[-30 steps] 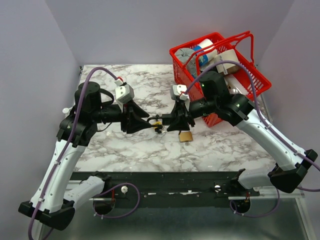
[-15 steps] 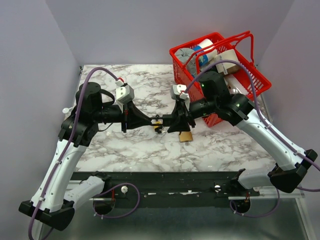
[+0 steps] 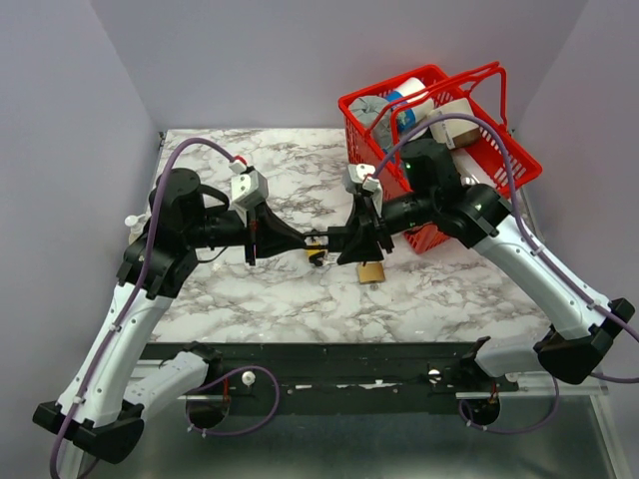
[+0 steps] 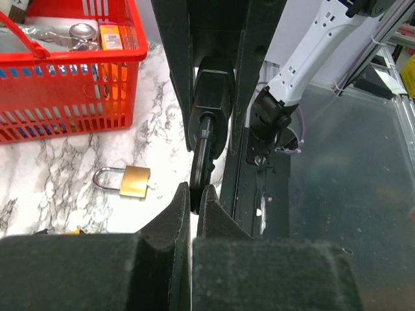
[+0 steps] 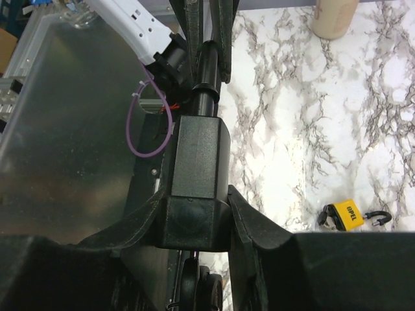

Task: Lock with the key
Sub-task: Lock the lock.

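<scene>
1. Marble-patterned table: smooth, faintly glossy top; dull grey metal-looking sheet along its near edge.
2. Red basket, far right corner: shiny moulded plastic lattice.
3. Padlock: satin brass body, polished steel shackle.
4. Black lock and black key: smooth, matt.
5. Left gripper: fingers matt black, finely grained.
6. Left arm: glossy white plastic shell.

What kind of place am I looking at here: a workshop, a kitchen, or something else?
Probably a robot test booth, not a kitchen: two white-and-black robot arms mounted at the edge of a marble-patterned tabletop, plain grey walls closing it in, and a red plastic basket of assorted props.
</scene>
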`<state>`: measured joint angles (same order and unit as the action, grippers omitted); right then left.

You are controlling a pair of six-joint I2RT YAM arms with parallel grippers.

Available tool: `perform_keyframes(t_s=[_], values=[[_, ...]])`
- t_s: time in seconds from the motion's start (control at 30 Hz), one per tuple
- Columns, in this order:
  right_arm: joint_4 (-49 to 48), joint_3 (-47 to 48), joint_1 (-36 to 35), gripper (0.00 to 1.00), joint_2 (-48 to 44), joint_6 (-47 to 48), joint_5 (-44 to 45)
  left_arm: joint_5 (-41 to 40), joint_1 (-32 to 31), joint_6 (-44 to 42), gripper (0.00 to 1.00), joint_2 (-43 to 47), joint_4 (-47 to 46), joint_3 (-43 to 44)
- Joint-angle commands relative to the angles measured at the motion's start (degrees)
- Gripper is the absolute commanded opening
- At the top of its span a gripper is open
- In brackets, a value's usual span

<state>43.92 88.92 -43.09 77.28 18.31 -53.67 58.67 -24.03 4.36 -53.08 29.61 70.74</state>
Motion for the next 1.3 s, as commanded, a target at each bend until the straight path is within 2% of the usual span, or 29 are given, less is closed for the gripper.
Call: perform_keyframes(t_s=[0.0,0.2,0.53,0.97,1.27], values=[[-5.9,3.4,-1.4,0.01,2.1,-1.8,-5.4,-0.2,-3.1,4.0,0.00,-1.0,-9.1,-1.1],[-5.3,4.2,-1.6,0.01,3.1,2.4,-2.2,3.2,-4.1,13.9,0.00,-1.7,-17.8,-3.9],[-5.2,6.8,-2.9,0.01,5.6,4.0,-3.4,2.5,-9.5,16.3,0.00,-4.0,-24.1,-5.4],[-9.0,10.0,-3.0,0.01,6.8,1.7,-2.9,1.9,-12.3,16.6,0.00,-5.4,-25.9,-9.0],[-10.6,10.4,-2.6,0.01,6.1,1.1,-1.2,2.0,-12.4,13.1,0.00,-3.8,-20.1,-12.2]])
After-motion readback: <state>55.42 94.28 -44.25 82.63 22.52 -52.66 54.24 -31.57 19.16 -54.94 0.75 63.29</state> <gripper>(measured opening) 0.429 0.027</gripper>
